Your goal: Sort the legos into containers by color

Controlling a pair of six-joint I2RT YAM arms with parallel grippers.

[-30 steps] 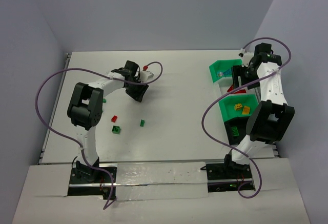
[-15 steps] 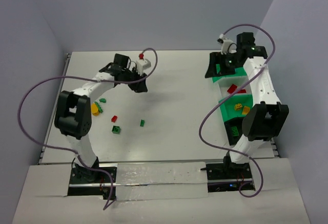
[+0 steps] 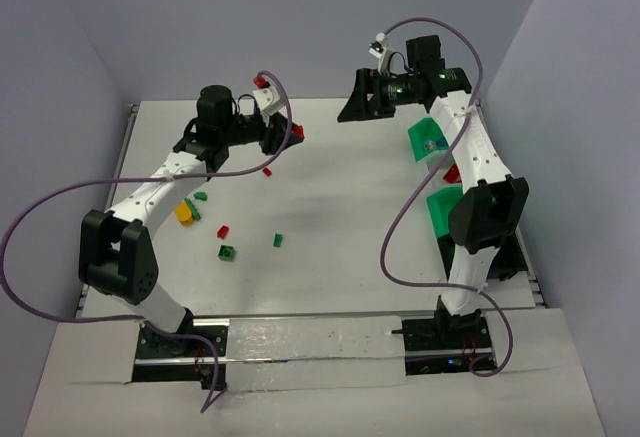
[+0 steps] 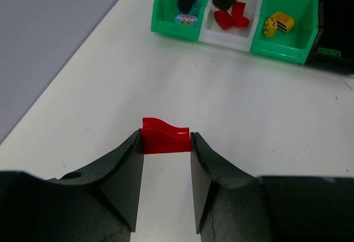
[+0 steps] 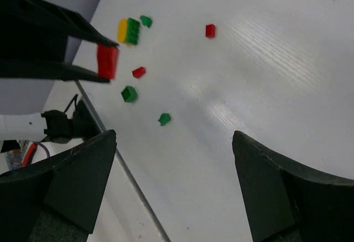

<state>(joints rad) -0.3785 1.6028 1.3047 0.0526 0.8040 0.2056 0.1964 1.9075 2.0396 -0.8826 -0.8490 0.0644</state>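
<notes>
My left gripper (image 4: pixel 166 138) is shut on a red lego (image 4: pixel 165 135), held above the table (image 3: pixel 330 207) and pinched at both ends. From the right wrist view the same red lego (image 5: pixel 108 61) shows between the left fingertips. My right gripper (image 5: pixel 174 137) hangs open and empty high over the table's back (image 3: pixel 350 109). The containers stand in a row at the right: a green bin (image 4: pixel 166 15), a pale bin (image 4: pixel 210 34) with red legos (image 4: pixel 231 17), and a green bin (image 4: pixel 276 45) with yellow legos (image 4: pixel 278 23). Loose legos lie at the left: a yellow-green pair (image 3: pixel 185 212), green ones (image 3: pixel 229 252), a red one (image 3: pixel 223 230).
Another red lego (image 3: pixel 267 170) lies under the left arm and a small green one (image 3: pixel 278 240) sits mid-table. A black bin (image 4: pixel 337 31) ends the row of containers. Purple cables loop beside both arms. Walls close in the back and both sides.
The left arm has stretched out and lifted toward the back right with the red lego in its grip. The right arm has swung left, away from the bins, and its jaws have widened.
</notes>
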